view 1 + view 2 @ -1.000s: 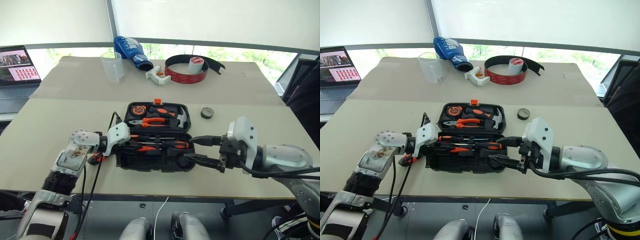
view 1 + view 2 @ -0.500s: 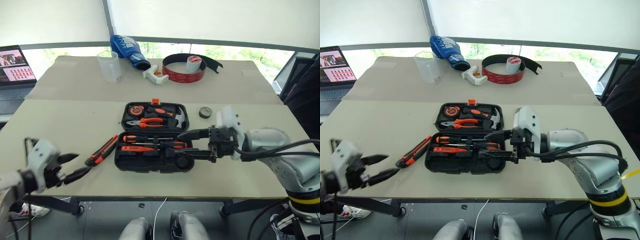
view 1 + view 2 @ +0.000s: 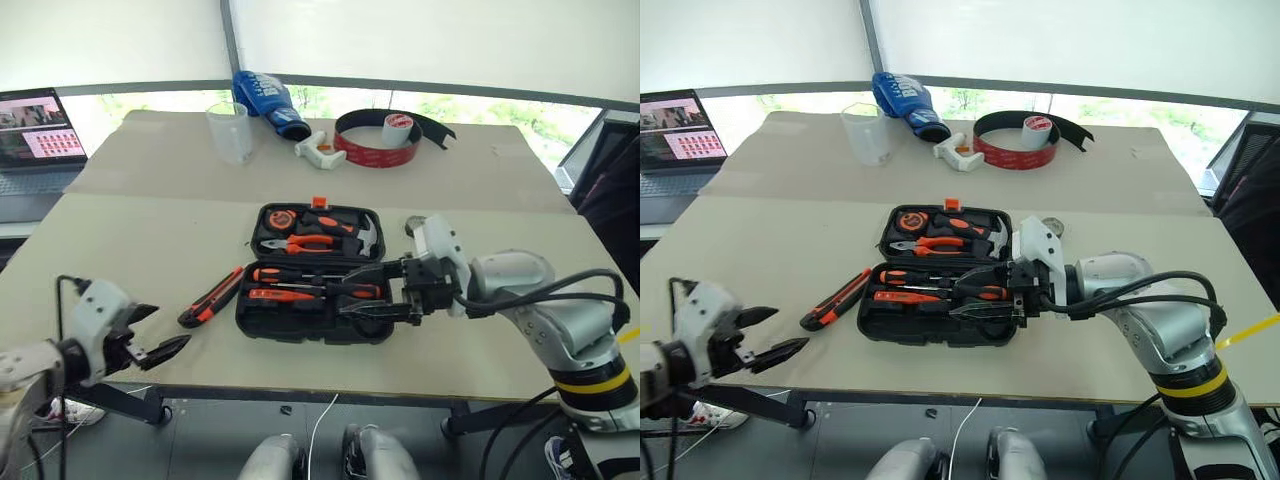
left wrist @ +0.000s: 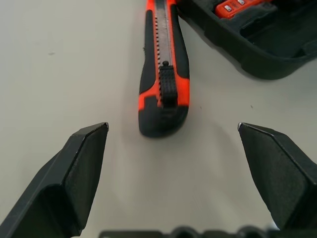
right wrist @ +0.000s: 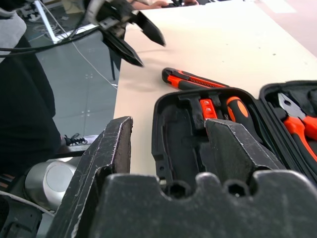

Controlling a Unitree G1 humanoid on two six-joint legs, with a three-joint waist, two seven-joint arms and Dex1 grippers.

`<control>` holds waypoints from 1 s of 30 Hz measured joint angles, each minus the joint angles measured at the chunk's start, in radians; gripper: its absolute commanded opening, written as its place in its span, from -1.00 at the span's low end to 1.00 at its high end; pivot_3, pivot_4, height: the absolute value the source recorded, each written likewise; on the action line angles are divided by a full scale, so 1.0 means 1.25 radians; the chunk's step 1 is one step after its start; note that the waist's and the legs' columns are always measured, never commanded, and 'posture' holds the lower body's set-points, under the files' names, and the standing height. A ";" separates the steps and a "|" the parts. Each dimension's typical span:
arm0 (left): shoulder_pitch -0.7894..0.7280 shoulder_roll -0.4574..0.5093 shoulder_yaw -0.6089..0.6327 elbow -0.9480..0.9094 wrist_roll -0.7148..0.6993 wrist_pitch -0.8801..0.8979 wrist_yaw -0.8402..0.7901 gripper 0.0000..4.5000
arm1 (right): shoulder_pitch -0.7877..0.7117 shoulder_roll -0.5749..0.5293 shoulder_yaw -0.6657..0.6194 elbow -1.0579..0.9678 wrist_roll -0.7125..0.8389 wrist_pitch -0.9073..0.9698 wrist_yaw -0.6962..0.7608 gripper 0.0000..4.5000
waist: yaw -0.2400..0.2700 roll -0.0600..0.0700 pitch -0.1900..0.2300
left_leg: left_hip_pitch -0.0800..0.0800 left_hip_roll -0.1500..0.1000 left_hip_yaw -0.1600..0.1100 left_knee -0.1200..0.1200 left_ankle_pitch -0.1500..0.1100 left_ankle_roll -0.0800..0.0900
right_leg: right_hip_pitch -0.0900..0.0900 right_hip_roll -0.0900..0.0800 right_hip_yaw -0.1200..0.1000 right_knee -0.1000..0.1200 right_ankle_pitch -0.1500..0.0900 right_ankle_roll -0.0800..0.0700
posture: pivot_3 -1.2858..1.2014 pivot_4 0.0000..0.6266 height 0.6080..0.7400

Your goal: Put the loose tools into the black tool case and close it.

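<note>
The black tool case [image 3: 310, 322] lies open mid-table. Two long screwdrivers [image 3: 300, 275] sit in its near half, pliers [image 3: 295, 243] and a hammer in the far half. The black-orange utility knife [image 3: 212, 297] rests on the table just left of the case. My left gripper [image 3: 165, 328] hangs open at the front left, a little short of the knife [image 4: 163, 84], holding nothing. My right gripper [image 3: 345, 293] is open and empty over the case's right side, pointing left. A small dark tape roll [image 3: 412, 224] peeks out behind the right wrist.
At the back stand a clear cup [image 3: 230, 130], a blue bag [image 3: 268, 100], a white part [image 3: 320, 152] and a big red-black tape band [image 3: 385, 145]. A laptop [image 3: 40, 130] sits far left. The table's front edge runs just below both grippers.
My left gripper opened and drew back from the case's left edge toward the front left, leaving the utility knife on the table. The right gripper edged left over the case.
</note>
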 measured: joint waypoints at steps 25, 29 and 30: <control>-0.211 0.027 -0.127 0.245 0.023 -0.013 0.013 -0.21 | 0.126 -0.060 -0.093 -0.147 0.043 0.059 -0.106 0.47 | -0.012 0.001 0.000 | 0.002 0.001 0.001 -0.003 0.002 -0.003 | 0.000 0.000 0.000 0.000 0.000 0.000 | 0.03 -0.52 0.84; -0.218 0.062 -0.122 0.112 -0.061 -0.037 -0.094 -0.21 | 0.128 -0.070 -0.097 -0.147 0.057 0.071 -0.098 0.47 | 0.001 0.001 0.000 | 0.001 0.000 0.000 -0.002 0.001 -0.003 | 0.000 -0.001 0.000 -0.001 0.000 0.000 | 0.03 -0.52 0.84; -0.234 0.083 -0.145 0.092 -0.066 -0.038 -0.128 -0.21 | 0.128 -0.075 -0.097 -0.147 0.056 0.071 -0.094 0.47 | 0.002 0.001 0.000 | 0.001 0.000 0.000 -0.001 0.001 -0.003 | 0.000 -0.001 0.000 -0.001 0.000 0.000 | 0.03 -0.52 0.84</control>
